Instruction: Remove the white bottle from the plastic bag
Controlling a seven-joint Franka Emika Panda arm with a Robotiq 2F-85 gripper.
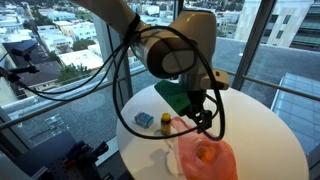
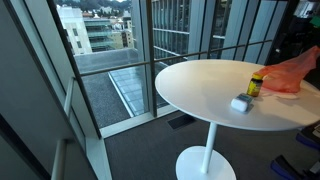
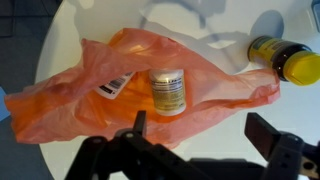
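- Gripper (image 3: pixel 198 128) hangs over the orange plastic bag (image 3: pixel 60 105), jaws spread wide, gripping nothing
- White bottle (image 3: pixel 167 90) lies on its side amid the bag's folds
- Yellow-capped bottle (image 3: pixel 285 58) sits beside the bag

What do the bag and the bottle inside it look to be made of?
The bag looks like thin, translucent orange plastic film: it wrinkles and lets light through. The white bottle seems to be opaque plastic with printing on its side; no film covers it.
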